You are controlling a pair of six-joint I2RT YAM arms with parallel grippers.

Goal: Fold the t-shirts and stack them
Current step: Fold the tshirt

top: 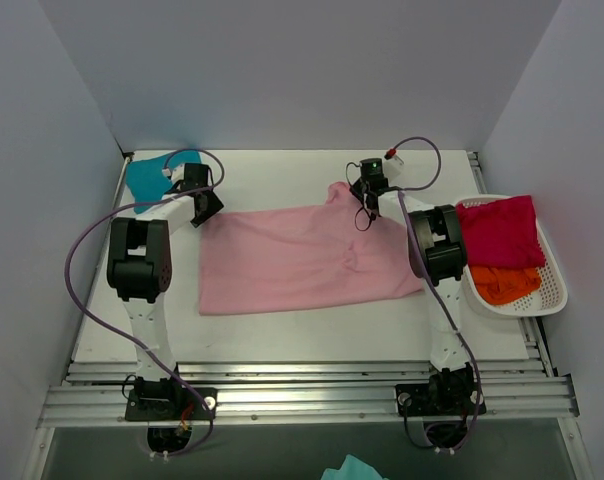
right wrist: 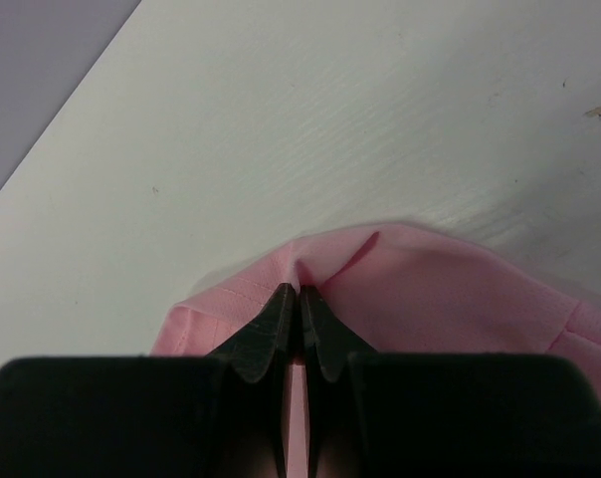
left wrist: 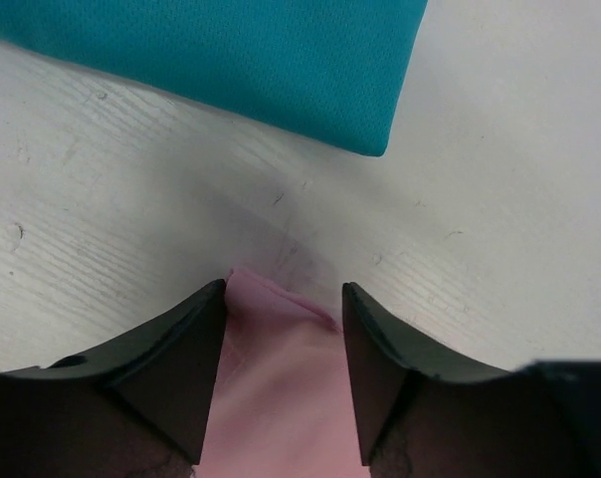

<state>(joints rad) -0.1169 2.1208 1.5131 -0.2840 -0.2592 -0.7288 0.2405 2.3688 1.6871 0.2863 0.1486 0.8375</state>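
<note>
Worktop (top: 282, 335): white.
Basket (top: 554, 285): right of pink t-shirt (top: 302, 262); holds magenta-red t-shirt (top: 497, 230) and orange t-shirt (top: 504, 283).
Pink t-shirt: flat, long axis left-right.
Teal t-shirt (top: 147, 178): beyond its far left corner.
Left jaws: apart, astride that corner.
Right jaws: clamped on its far edge.

Part of the teal-blue t-shirt (top: 142, 178) behind the left arm (top: 139, 258), orange t-shirt (top: 504, 283) half under the magenta-red t-shirt (top: 498, 230), right edge of the pink t-shirt (top: 302, 262) behind the right arm (top: 437, 243), teal cloth (top: 354, 468) cut off at the bottom edge.
</note>
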